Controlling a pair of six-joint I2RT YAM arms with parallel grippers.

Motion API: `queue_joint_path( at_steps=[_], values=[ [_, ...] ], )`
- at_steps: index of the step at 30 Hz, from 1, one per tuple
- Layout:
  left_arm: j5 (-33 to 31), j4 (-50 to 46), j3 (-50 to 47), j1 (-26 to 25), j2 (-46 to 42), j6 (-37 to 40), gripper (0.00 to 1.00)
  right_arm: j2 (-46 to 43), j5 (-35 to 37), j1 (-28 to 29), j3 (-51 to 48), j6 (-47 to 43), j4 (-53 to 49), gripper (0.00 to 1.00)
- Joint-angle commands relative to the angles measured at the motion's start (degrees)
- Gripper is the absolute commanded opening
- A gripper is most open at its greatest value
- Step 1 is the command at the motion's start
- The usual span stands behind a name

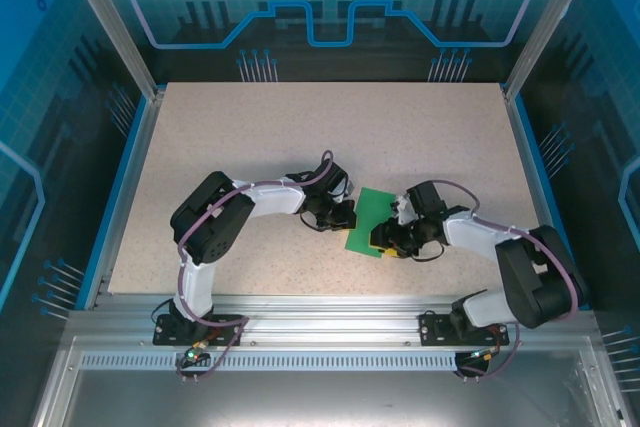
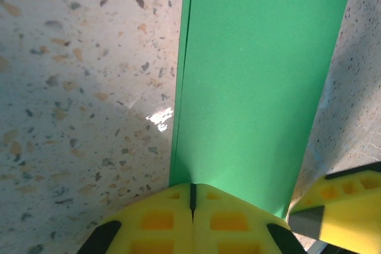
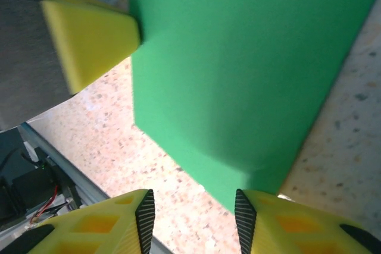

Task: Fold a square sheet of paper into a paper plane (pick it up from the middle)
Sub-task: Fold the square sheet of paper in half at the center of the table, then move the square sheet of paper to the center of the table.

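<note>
Speckled tabletop (image 1: 250, 137) carries the square sheet of paper (image 1: 368, 222) near its middle. Its left edge is pinched by the left claw (image 2: 191, 197); the right claw (image 3: 193, 206) gapes partway beside it. Thin and floppy, it likely needs gentle edge pinches.

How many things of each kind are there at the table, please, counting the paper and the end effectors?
Green paper sheet: 1
End effectors: 2, the left end effector and the right end effector
Total: 3
</note>
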Motion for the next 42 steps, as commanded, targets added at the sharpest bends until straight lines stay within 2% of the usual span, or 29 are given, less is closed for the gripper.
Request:
queue_joint_path(
  at_steps=[1,10,16,20,22,25,28,32,42],
  values=[
    [-1.0,-4.9,-0.5,-0.8,-1.1,0.0,0.0,-2.8,-1.9,0.9,-1.3,-0.1,-2.3,0.46],
    [-0.7,-4.8,0.4,-1.2,-1.2,-0.4,0.0,2.0,-4.4,1.4,-2.2,-0.7,0.0,0.45],
    [-1.0,-4.4,-0.5,-1.3,-3.3,-0.7,0.0,-4.9,1.8,-0.9,0.9,-3.2,-8.6,0.47],
    [-3.7,-1.6,-3.2,-1.3,-8.1,-2.4,0.17,-7.0,9.2,-8.4,4.2,-4.6,-14.4,0.49],
    [-5.6,-0.2,-4.7,-1.0,-10.5,-3.8,0.27,-5.9,9.5,-10.5,6.3,-5.1,-14.2,0.51],
    [-4.7,2.8,-6.7,0.7,-12.1,-6.1,0.4,-1.7,7.2,-10.5,10.1,-5.2,-12.4,0.51],
    [-1.8,4.0,-6.8,2.4,-11.6,-6.4,0.46,3.1,6.4,-8.8,13.4,-4.9,-10.9,0.53],
    [2.0,6.2,-6.5,3.6,-10.0,-7.2,0.48,8.6,7.7,-6.3,16.7,-4.9,-10.5,0.53],
    [2.6,4.2,-4.2,3.6,-7.2,-6.7,0.49,14.6,9.7,-4.3,19.0,-4.1,-10.1,0.53]
  ],
)
